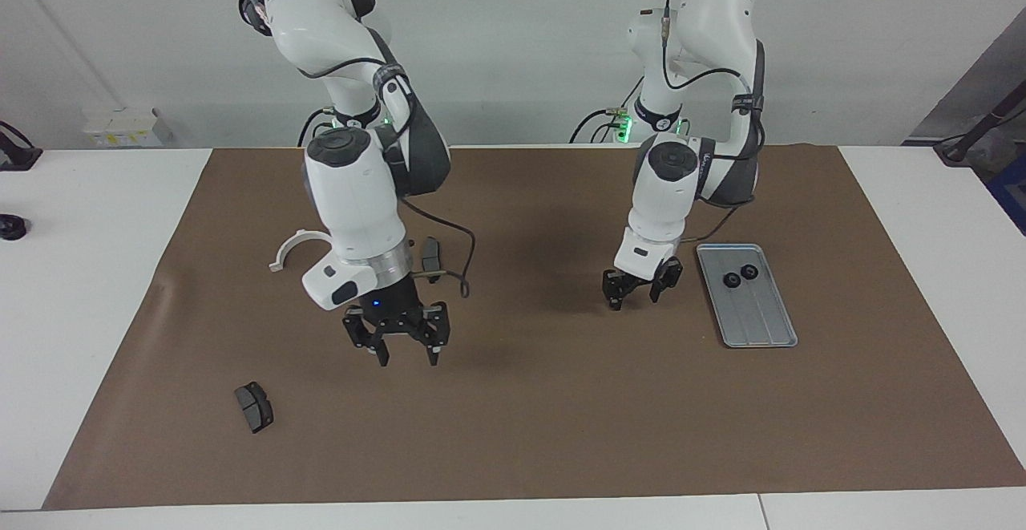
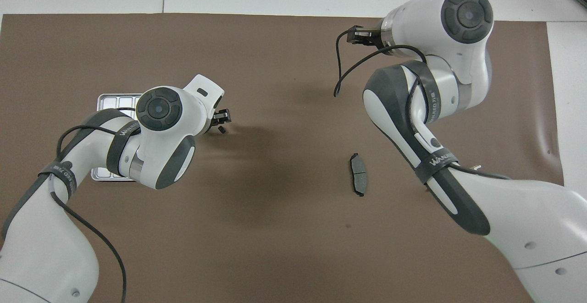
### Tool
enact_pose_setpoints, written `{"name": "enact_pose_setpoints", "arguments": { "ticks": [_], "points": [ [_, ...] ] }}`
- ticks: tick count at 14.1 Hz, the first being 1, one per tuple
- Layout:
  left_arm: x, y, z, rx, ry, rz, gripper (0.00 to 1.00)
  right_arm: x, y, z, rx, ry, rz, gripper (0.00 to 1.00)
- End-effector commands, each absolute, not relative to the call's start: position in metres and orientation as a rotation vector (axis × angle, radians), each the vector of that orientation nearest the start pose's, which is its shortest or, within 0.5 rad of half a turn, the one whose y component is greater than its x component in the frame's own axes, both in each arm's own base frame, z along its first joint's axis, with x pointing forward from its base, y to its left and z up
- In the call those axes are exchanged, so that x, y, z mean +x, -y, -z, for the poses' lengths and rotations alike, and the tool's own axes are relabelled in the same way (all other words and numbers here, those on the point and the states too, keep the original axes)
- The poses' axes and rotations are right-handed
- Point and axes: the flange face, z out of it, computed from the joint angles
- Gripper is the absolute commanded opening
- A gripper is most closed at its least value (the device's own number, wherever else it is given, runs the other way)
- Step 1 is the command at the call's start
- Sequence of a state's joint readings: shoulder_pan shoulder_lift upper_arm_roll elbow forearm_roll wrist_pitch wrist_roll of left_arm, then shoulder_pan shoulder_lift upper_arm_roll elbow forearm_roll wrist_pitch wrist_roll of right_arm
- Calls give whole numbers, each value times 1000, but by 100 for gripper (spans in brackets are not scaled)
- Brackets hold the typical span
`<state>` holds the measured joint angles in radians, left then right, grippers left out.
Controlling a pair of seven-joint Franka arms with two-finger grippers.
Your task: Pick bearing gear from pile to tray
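Note:
A small black gear [image 2: 221, 130] lies on the brown mat beside the silver tray [image 1: 761, 323]. My left gripper [image 1: 639, 289] is open and low over the mat at this gear; the overhead view shows its tips [image 2: 223, 117] just short of the gear. Two black gears [image 1: 731, 280] [image 1: 749, 272] lie in the tray at its end nearer the robots. The left arm hides most of the tray [image 2: 114, 99] in the overhead view. My right gripper [image 1: 395, 347] is open and empty, raised over bare mat toward the right arm's end; it also shows in the overhead view [image 2: 361, 36].
One dark brake pad [image 1: 430, 253] [image 2: 358, 180] lies just past the right arm's wrist. Another brake pad [image 1: 254, 406] lies farther from the robots, toward the right arm's end. A white half-ring bracket [image 1: 290, 246] lies partly hidden by the right arm.

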<state>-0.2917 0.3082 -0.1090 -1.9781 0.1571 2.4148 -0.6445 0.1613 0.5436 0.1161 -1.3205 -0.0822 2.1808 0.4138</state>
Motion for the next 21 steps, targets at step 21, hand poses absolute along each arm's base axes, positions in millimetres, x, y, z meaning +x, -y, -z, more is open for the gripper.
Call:
{"name": "enact_pose_setpoints", "arguments": {
  "ticks": [21],
  "points": [
    [575, 238, -328, -3009, 368, 314, 57, 544, -8, -607, -3123, -82, -104, 98]
  ]
}}
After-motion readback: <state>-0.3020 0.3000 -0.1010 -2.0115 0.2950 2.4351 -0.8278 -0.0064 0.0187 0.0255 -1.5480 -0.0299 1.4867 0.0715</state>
